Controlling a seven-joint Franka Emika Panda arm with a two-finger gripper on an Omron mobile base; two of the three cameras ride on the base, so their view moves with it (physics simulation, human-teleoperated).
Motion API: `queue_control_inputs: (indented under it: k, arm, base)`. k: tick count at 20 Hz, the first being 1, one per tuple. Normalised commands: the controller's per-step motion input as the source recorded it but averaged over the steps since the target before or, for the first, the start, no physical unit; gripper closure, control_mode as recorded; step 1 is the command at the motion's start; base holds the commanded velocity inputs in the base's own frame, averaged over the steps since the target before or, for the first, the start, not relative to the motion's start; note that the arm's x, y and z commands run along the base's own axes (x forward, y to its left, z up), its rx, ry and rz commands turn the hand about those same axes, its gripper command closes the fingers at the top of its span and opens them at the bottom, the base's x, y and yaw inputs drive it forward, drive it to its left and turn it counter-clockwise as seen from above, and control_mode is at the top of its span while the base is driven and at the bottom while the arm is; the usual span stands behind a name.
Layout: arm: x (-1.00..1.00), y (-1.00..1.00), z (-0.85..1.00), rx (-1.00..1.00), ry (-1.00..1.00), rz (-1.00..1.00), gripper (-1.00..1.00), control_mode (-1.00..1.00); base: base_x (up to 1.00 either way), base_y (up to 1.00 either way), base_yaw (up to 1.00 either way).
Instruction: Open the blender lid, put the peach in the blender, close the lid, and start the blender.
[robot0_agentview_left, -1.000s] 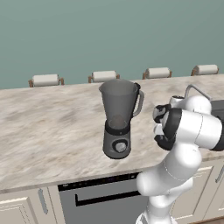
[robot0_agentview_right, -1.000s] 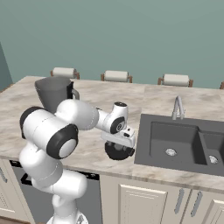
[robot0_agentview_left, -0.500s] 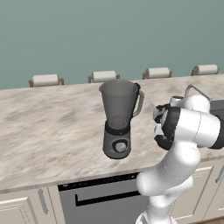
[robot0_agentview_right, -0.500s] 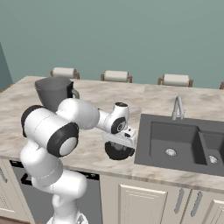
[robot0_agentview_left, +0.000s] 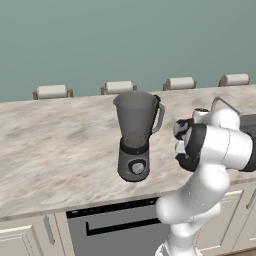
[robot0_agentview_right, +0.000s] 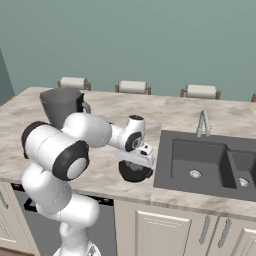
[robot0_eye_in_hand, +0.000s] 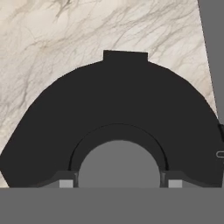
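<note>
1. Fingertips (robot0_eye_in_hand: 65, 182) of the gripper (robot0_eye_in_hand: 118, 183) sit on either side of the grey knob (robot0_eye_in_hand: 118, 164) of the blender lid (robot0_eye_in_hand: 113, 118), not touching it; the hand view shows them open around the knob.
2. On the left, the blender (robot0_agentview_left: 135, 135) stands open-topped on the marble counter (robot0_agentview_left: 55, 145); its dial faces forward.
3. Right base view shows the lid (robot0_agentview_right: 135, 171) lying flat on the counter just beside the sink (robot0_agentview_right: 205, 162), partly hidden under the hand.
4. Whether the peach sits inside the smoky jar is hard to make out.

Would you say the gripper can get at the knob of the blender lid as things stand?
Probably yes: the gripper sits right over the blender lid on the counter, its fingertips flanking the knob, nothing between.
</note>
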Motion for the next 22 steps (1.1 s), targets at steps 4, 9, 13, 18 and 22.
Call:
queue_control_inputs:
  k: [4,9,13,18,22]
  arm:
    - [-0.16,0.01,0.51,0.0,-0.01,0.0,1.0,-1.0]
    - [-0.38,0.0,0.89,-0.01,-0.12,0.0,1.0,-1.0]
    - [-0.42,0.0,1.0,-0.04,-0.16,0.0,1.0,-1.0]
    - [-0.34,0.07,1.0,-0.06,-0.14,0.0,1.0,-1.0]
    - [-0.31,0.2,1.0,-0.11,-0.1,0.0,1.0,-1.0]
  base:
    - [0.0,0.0,0.0]
    - [0.0,0.0,0.0]
    - [0.0,0.0,0.0]
    - [0.0,0.0,0.0]
    - [0.0,0.0,0.0]
